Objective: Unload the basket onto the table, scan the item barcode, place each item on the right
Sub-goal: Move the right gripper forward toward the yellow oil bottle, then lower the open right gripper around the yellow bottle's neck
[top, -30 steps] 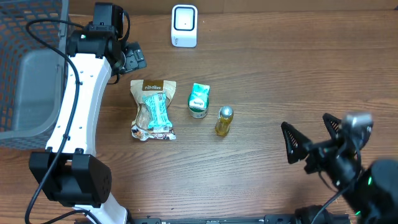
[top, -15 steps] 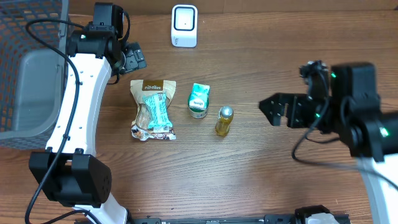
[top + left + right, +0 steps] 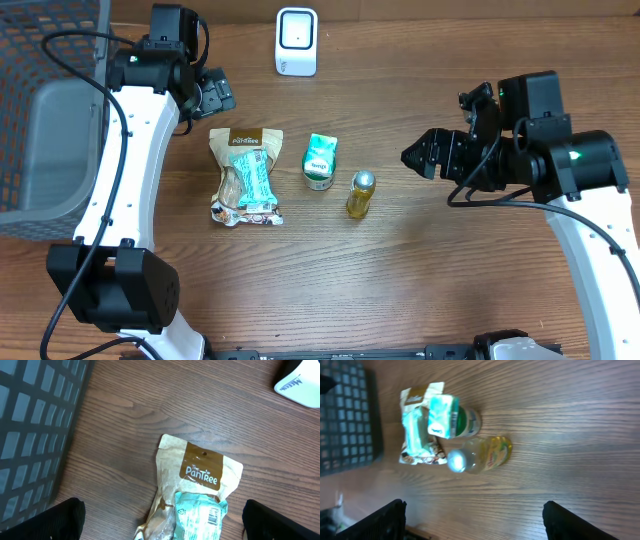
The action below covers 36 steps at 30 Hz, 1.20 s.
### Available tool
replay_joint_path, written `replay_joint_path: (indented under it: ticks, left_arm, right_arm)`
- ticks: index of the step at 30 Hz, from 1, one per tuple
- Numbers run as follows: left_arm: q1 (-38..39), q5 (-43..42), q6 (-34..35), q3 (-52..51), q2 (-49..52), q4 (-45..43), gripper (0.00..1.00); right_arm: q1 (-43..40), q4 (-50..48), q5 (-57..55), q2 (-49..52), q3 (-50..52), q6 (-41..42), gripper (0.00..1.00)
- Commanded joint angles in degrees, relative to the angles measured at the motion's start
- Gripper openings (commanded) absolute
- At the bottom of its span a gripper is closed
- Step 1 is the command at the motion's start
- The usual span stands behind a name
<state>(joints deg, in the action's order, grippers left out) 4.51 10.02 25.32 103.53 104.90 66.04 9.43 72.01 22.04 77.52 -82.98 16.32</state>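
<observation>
Items lie mid-table: a tan snack bag with a teal packet on it, a small green can with a teal packet on top and a yellow bottle with a silver cap (image 3: pixel 360 193). A white scanner (image 3: pixel 296 41) stands at the far edge. My left gripper (image 3: pixel 215 92) hangs open just beyond the snack bag (image 3: pixel 200 475), and the barcode (image 3: pixel 213 516) of the packet on it faces up between the fingers. My right gripper (image 3: pixel 425 160) is open and empty to the right of the bottle. In the right wrist view the bottle (image 3: pixel 482 454) and the can (image 3: pixel 452 417) lie ahead of that gripper (image 3: pixel 477 522).
A dark mesh basket (image 3: pixel 40 100) with a grey liner fills the left side of the table. Its wall (image 3: pixel 35 425) runs close beside my left gripper. A corner of the scanner (image 3: pixel 300 385) shows in the left wrist view.
My right arm has swung up from the near right corner and moved left toward the bottle. The left arm and all the items have stayed put.
</observation>
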Motion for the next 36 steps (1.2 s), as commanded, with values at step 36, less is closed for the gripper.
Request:
replay_joint_path:
  ticks: [36]
  left_arm:
    - [0.37,-0.02,-0.74,0.72,-0.70,-0.11,1.00]
  right_arm:
    - [15.63,-6.05,-25.42,4.28,-1.36,15.21,1.00]
